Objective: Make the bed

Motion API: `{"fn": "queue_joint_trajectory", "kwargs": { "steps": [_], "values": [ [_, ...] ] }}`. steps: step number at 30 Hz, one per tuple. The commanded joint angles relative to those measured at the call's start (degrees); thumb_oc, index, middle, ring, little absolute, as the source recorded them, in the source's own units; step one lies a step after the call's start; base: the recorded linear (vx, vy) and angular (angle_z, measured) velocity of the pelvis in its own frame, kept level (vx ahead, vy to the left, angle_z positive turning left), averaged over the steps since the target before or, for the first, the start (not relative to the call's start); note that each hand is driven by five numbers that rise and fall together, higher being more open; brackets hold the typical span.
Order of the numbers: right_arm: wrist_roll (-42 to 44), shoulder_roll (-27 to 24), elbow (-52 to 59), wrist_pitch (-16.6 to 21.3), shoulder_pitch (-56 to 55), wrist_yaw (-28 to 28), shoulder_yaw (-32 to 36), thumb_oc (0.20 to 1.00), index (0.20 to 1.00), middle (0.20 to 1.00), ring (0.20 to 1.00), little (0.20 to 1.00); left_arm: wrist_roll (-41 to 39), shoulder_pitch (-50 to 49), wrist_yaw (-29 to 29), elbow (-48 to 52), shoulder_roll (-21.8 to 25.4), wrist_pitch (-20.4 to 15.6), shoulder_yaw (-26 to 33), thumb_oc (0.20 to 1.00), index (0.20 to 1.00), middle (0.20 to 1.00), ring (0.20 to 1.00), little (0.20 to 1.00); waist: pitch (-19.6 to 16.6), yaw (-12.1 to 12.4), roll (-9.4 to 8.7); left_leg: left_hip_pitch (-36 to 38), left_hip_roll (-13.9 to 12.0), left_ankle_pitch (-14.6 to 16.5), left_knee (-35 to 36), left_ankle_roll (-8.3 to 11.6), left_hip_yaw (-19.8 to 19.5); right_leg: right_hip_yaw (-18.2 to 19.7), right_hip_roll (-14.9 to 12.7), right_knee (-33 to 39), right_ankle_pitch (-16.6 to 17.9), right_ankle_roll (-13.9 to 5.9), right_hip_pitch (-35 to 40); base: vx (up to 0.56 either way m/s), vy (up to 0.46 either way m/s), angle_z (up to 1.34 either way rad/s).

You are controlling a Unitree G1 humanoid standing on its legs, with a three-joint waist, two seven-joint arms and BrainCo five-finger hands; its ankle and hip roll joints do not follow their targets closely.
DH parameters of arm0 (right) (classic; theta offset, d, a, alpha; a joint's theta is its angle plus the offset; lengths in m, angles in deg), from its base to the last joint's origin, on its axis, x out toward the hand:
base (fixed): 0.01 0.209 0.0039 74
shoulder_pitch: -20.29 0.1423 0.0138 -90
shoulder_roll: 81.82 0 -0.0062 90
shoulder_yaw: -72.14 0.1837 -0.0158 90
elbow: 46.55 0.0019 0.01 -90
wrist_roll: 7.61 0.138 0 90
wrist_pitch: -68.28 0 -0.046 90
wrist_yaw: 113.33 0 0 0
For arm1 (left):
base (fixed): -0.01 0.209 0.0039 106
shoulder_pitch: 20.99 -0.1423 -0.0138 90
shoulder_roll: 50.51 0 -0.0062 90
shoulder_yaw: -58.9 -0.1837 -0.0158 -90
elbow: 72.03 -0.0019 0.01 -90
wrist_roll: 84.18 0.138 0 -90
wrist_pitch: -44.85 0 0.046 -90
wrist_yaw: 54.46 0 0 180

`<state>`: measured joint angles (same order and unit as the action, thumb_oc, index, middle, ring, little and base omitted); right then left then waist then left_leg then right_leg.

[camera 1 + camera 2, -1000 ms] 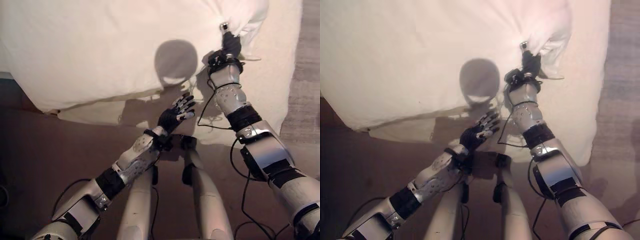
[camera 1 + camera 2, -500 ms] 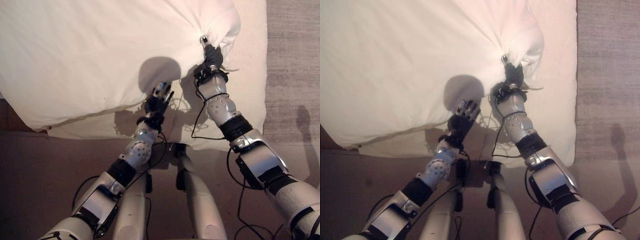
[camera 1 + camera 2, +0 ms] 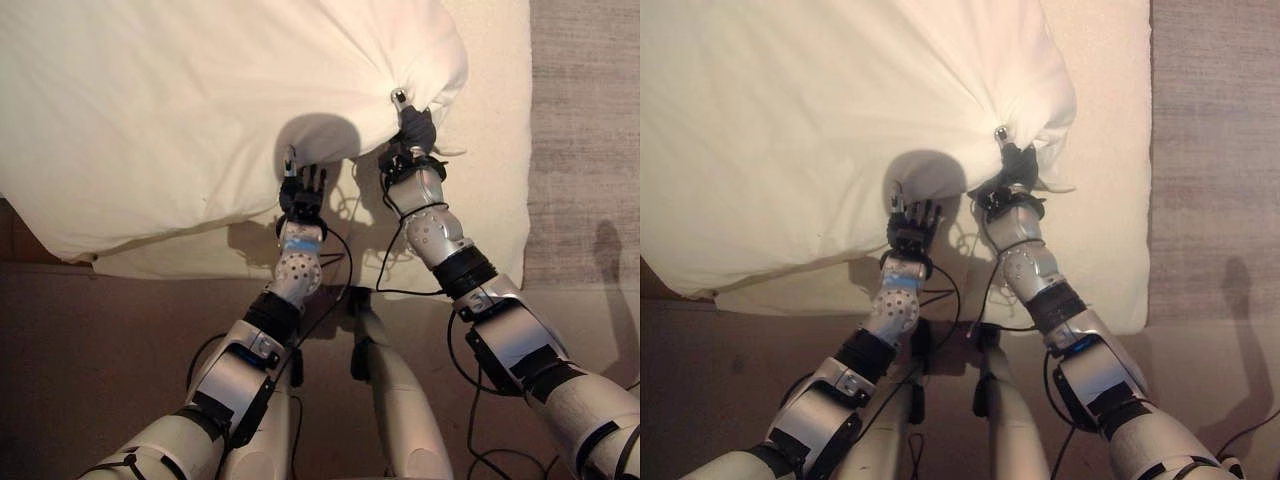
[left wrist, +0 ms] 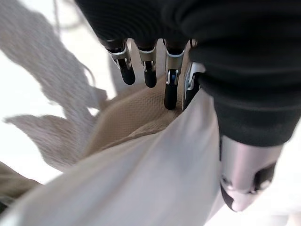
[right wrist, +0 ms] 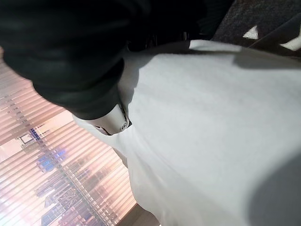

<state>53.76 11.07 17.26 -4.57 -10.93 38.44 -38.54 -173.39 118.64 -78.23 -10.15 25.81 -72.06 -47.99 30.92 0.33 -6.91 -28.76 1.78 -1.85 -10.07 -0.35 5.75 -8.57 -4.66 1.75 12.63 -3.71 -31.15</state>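
— What is the bed like from above?

— A white duvet (image 3: 180, 100) covers most of the mattress (image 3: 490, 180), puffed up and lying askew. Its near edge runs slantwise, and a strip of cream sheet shows beneath it along the near side and down the right side. The duvet's near right corner is bunched into a peak with creases fanning away from it.

— And the right hand?

— The right hand (image 3: 414, 128) is at that peak, clenched on the cloth — its dark cover sits right against the gathered corner, with folds pulled tight around it. In its wrist view white fabric runs up under the hand.

— The left one?

— The left hand (image 3: 301, 190) lies at the duvet's near edge, just beside the right forearm, fingers (image 4: 170, 87) straight and spread, holding nothing. From its wrist, the dark tips hang over a tan woven layer, with a fold of white cloth passing between the fingers and the thumb, uncurled.

— The room around it?

— A brown floor (image 3: 100, 350) runs along the near side of the bed. To the right of the mattress lies a grey ribbed carpet (image 3: 585, 120).
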Motion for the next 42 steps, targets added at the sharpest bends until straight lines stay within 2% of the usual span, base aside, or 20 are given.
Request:
{"fn": "queue_joint_trajectory", "kwargs": {
  "steps": [1, 5, 8, 11, 13, 14, 15, 16, 17, 18, 19, 21, 24, 28, 36, 42],
  "values": [
    [-3.19, -4.4, 11.51, 7.89, -2.08, -0.76, 7.39, 0.2, 0.2, 0.2, 0.2, 0.2, 2.45, 1.5, -1.97, 2.17, 3.27, -3.61, 3.98, 1.0, 1.0, 1.0, 1.0, 1.0, -1.28, -0.08, 0.23, 0.67, -1.07, -2.07, 4.84, 2.83, -1.99, -3.96, -2.85, -4.74, -4.39, -4.84, 4.04, 0.0, 0.0, 0.0],
    [-5.57, -7.66, 13.85, 7.73, -2.54, -0.9, 8.8, 0.2, 0.2, 0.2, 0.2, 0.2, 9.62, -7.82, -1.2, 8.27, 7.84, 2.32, -0.22, 1.0, 1.0, 1.0, 1.0, 1.0, -1.26, 0.12, 0.87, 1.01, -0.85, -2.3, 5.28, 2.43, -1.82, -3.87, -3.07, -4.78, -4.14, -4.77, 4.12, 0.0, 0.0, 0.0],
    [-5.62, -8.76, 14.24, 7.33, -1.75, -0.3, 8.44, 0.2, 0.2, 0.2, 0.2, 0.2, 7.36, -15.17, 2.08, 12.47, 9.64, 4.93, -3.09, 1.0, 1.0, 1.0, 1.0, 1.0, -1.15, 0.45, 1.31, 0.99, -0.72, -2.29, 5.11, 2.23, -1.61, -3.52, -3.07, -4.71, -4.01, -4.58, 4.08, -0.01, 0.018, -0.02],
    [-5.59, -8.83, 14.58, 7.18, -1.66, -0.03, 8.18, 0.2, 0.2, 0.2, 0.2, 0.2, 6.06, -16.5, 2.82, 12.98, 9.86, 5.33, -3.77, 1.0, 1.0, 1.0, 1.0, 1.0, -1.17, 0.36, 1.34, 0.91, -0.69, -2.27, 5.01, 2.17, -1.51, -3.31, -3.01, -4.78, -3.96, -4.51, 3.93, 0.0, 0.0, 0.0],
    [-5.56, -9.27, 15.04, 7.09, -1.52, -0.02, 7.82, 0.2, 0.2, 0.2, 0.2, 0.2, 6.41, -18.11, 3.25, 13.33, 10.66, 6.88, -4.93, 1.0, 1.0, 1.0, 1.0, 1.0, -1.2, 0.32, 1.3, 0.85, -0.7, -2.37, 5.04, 2.08, -1.49, -3.19, -2.92, -4.85, -3.88, -4.46, 3.74, 0.04, 0.001, 0.01],
    [-5.51, -9.3, 15.03, 7.1, -1.55, 0.03, 7.79, 0.2, 0.2, 0.2, 0.2, 0.2, 6.32, -18.8, 3.44, 13.63, 11.0, 7.33, -5.27, 1.0, 1.0, 1.0, 1.0, 1.0, -1.59, 0.43, 1.48, 1.56, -0.92, -1.02, 5.29, 2.4, -2.01, -2.73, -2.6, -4.8, -4.99, -4.9, 4.3, 0.0, 0.0, 0.0],
    [-5.42, -9.52, 15.16, 6.97, -1.36, 0.15, 7.62, 0.2, 0.2, 0.2, 0.2, 0.2, 6.75, -19.94, 3.9, 14.27, 11.69, 8.37, -6.51, 1.0, 1.0, 1.0, 1.0, 1.0, -1.14, 0.3, 1.36, 0.84, -0.75, -2.36, 5.05, 2.06, -1.48, -3.04, -2.87, -4.81, -3.85, -4.45, 3.72, 0.07, 0.0, 0.01],
    [-5.34, -9.75, 15.0, 6.87, -1.18, 0.24, 7.5, 0.2, 0.2, 0.2, 0.2, 0.2, 6.86, -20.99, 4.43, 15.18, 12.43, 9.09, -7.49, 1.0, 1.0, 1.0, 1.0, 1.0, -1.5, 0.45, 1.56, 1.6, -0.93, -1.09, 5.4, 2.36, -1.95, -2.57, -2.52, -4.77, -4.88, -4.89, 4.22, -0.1, 0.002, 0.0],
    [-5.25, -10.06, 15.15, 6.77, -0.87, 0.36, 7.05, 0.2, 0.2, 0.2, 0.2, 0.2, 6.94, -22.02, 5.11, 16.4, 13.39, 10.0, -8.75, 1.0, 1.0, 1.0, 1.0, 1.0, -1.14, 0.33, 1.47, 0.86, -0.77, -2.51, 5.24, 2.01, -1.42, -2.86, -2.76, -4.79, -3.71, -4.45, 3.52, 0.08, 0.003, -0.01],
    [-5.2, -10.32, 15.08, 6.71, -0.55, 0.37, 6.86, 0.2, 0.2, 0.2, 0.2, 0.2, 7.11, -23.05, 5.74, 17.45, 14.37, 10.71, -10.01, 1.0, 1.0, 1.0, 1.0, 1.0, -1.22, 0.42, 1.72, 1.68, -0.97, -1.13, 5.45, 2.34, -1.91, -2.42, -2.42, -4.84, -4.84, -4.9, 4.11, 0.0, 0.0, 0.0],
    [-5.18, -10.3, 15.05, 6.72, -0.58, 0.39, 6.9, 0.2, 0.2, 0.2, 0.2, 0.2, 7.12, -23.16, 5.71, 17.57, 14.44, 10.72, -10.06, 1.0, 1.0, 1.0, 1.0, 1.0, -1.23, 0.47, 1.69, 1.71, -0.98, -1.11, 5.45, 2.34, -1.9, -2.41, -2.41, -4.84, -4.85, -4.9, 4.13, 0.07, 0.009, -0.04],
    [-4.7, -10.61, 14.36, 6.38, 0.66, 0.71, 6.0, 0.2, 0.2, 0.2, 0.2, 0.2, 6.45, -26.21, 8.17, 21.03, 17.46, 13.19, -14.13, 1.0, 1.0, 1.0, 1.0, 1.0, -1.18, 0.44, 1.89, 1.55, -1.05, -1.33, 5.66, 2.34, -1.83, -2.19, -2.37, -4.73, -4.72, -4.91, 3.65, -0.01, 0.015, -0.04],
    [-4.05, -9.81, 13.31, 6.43, 1.62, 0.87, 5.59, 0.2, 0.2, 0.2, 0.2, 0.2, 5.79, -26.39, 9.56, 21.94, 18.55, 14.75, -16.53, 1.0, 1.0, 1.0, 1.0, 1.0, -1.19, 0.4, 1.78, 1.48, -1.11, -1.49, 5.84, 2.33, -1.77, -2.02, -2.29, -4.69, -4.72, -4.93, 3.43, 0.0, 0.002, -0.01],
    [-3.98, -8.71, 13.19, 6.67, 1.64, 1.07, 5.52, 0.2, 0.2, 0.2, 0.2, 0.2, 5.09, -23.68, 9.21, 19.15, 16.3, 14.37, -16.16, 1.0, 1.0, 1.0, 1.0, 1.0, -1.38, 0.08, 1.39, 1.46, -1.19, -1.7, 6.26, 2.42, -1.79, -1.96, -2.22, -4.79, -4.77, -4.89, 3.13, 0.0, 0.0, 0.0],
    [-4.58, -7.1, 13.84, 8.23, 1.53, -0.02, 5.78, 0.2, 0.2, 0.2, 0.2, 0.2, 3.68, -12.38, 5.33, 11.05, 8.03, 9.39, -11.43, 1.0, 1.0, 1.0, 1.0, 1.0, -2.04, -0.75, 0.24, 1.03, -1.39, -1.67, 6.34, 2.49, -1.9, -1.49, -2.02, -5.29, -4.88, -4.92, 2.19, 0.0, 0.0, 0.0],
    [-4.5, -6.88, 14.57, 8.94, 3.73, -0.77, 4.66, 0.2, 0.2, 0.2, 0.2, 0.2, 6.53, -7.59, 3.45, 7.85, 6.29, 9.63, -12.24, 1.0, 1.0, 1.0, 1.0, 1.0, -2.15, -1.17, 0.22, 0.93, -1.51, -1.76, 6.32, 2.57, -1.66, -1.19, -2.16, -5.69, -4.82, -4.97, 1.82, 0.0, 0.0, 0.0]
  ]
}}
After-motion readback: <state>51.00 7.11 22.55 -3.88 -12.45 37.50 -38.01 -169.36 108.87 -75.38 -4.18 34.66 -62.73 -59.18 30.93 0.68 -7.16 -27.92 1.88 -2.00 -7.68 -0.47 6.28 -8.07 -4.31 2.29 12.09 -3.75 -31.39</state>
